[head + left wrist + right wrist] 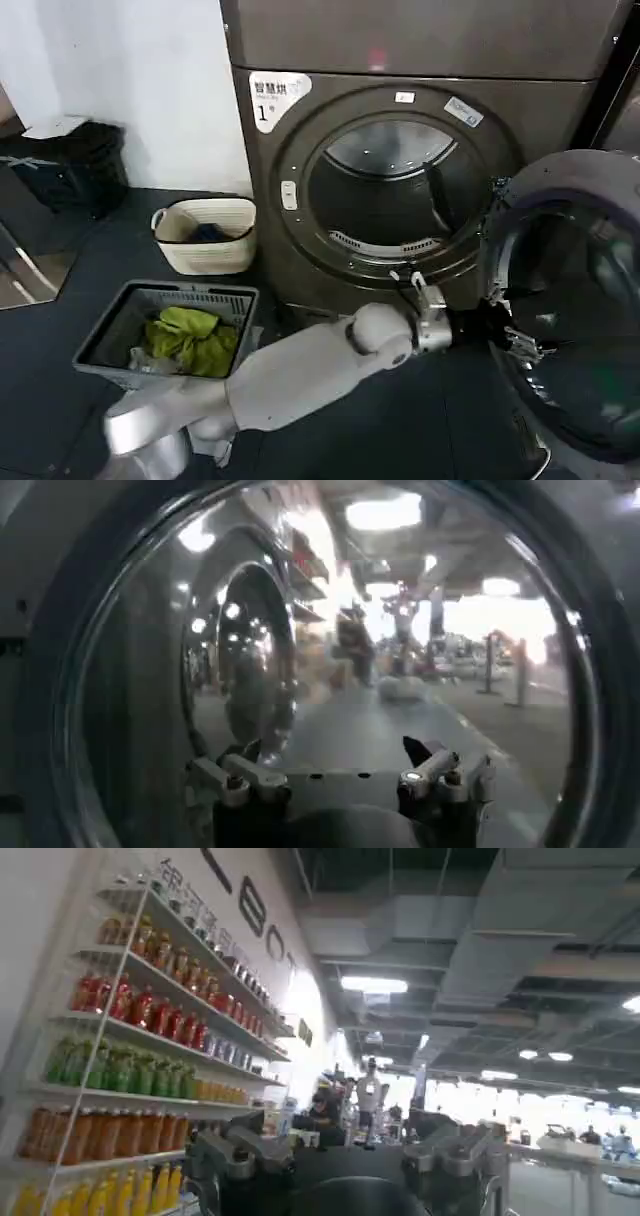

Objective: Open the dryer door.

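- The dryer door (570, 300) is standing swung wide open at the right of the grey-brown dryer (400, 180) with the "1" sticker (277, 97), exposing the drum opening (392, 190).
- The left gripper (505, 335) is reaching across to the door's inner edge; in the left wrist view its fingers (245, 775) are sitting spread apart right against the glass.
- The right gripper (350, 1153) is pointing at drink shelves (140, 1038), fingers apart, holding nothing.
- A grey basket (165, 330) of green laundry is sitting on the floor beside a white basket (205, 235).
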Available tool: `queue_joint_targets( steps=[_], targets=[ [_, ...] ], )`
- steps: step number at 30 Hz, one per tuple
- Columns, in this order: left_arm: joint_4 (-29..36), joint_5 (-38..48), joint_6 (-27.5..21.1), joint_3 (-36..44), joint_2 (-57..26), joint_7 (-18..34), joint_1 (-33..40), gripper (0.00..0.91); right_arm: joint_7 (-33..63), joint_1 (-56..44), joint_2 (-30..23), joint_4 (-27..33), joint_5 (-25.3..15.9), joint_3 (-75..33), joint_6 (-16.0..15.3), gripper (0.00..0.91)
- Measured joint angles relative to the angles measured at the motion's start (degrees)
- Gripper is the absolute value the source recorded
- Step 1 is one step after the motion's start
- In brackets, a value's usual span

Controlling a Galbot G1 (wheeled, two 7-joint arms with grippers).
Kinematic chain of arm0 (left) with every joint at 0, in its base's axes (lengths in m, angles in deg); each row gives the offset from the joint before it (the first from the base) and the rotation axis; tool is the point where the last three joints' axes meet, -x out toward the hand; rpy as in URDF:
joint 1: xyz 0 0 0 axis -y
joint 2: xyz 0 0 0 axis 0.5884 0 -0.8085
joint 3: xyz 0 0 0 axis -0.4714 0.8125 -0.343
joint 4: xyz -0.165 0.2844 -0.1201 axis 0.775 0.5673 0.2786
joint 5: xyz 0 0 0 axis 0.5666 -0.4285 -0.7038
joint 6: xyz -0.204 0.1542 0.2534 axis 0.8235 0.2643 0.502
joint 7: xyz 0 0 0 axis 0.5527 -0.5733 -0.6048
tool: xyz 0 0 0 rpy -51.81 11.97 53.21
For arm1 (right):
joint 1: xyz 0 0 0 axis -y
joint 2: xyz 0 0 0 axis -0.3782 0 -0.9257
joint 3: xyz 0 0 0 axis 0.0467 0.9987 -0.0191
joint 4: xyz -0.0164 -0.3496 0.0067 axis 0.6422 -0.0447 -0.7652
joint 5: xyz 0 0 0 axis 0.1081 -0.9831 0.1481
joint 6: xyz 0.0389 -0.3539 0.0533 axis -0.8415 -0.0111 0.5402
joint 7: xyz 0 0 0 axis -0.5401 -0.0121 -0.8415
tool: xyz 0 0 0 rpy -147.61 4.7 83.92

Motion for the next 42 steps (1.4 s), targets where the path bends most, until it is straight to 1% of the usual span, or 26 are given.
queue_joint_targets(
  steps=[3, 10, 15, 21, 36, 42],
  targets=[
    [-1.7, 0.0, 0.1, 0.3, 1.5, 0.4, 0.7, 0.907, 0.0, 0.3, -0.4, -0.1, -1.2, -0.3, -0.2, 0.907],
    [-6.2, -0.8, 1.4, 0.8, 5.2, 0.6, 2.2, 0.907, 0.2, -0.1, -0.8, -0.8, -1.8, -1.3, -2.0, 0.907],
    [-9.3, -1.4, 1.7, 0.8, 5.8, 0.6, 2.4, 0.907, 0.1, -0.5, -0.8, -1.3, -4.5, -3.1, -3.3, 0.907],
    [-11.8, -2.0, 1.9, 0.6, 5.8, 0.5, 2.4, 0.907, -0.5, -1.1, -1.2, -1.6, -7.6, -5.5, -3.3, 0.907],
    [-16.2, -3.2, 2.5, 0.4, 5.8, 0.9, 2.8, 0.907, -1.1, -2.2, -1.4, -1.3, -7.3, -7.5, -3.0, 0.907],
    [-16.6, -3.4, 3.1, 0.5, 5.8, 0.6, 2.9, 0.907, -1.4, -2.5, -1.3, -0.9, -7.2, -7.6, -3.0, 0.907]
  ],
)
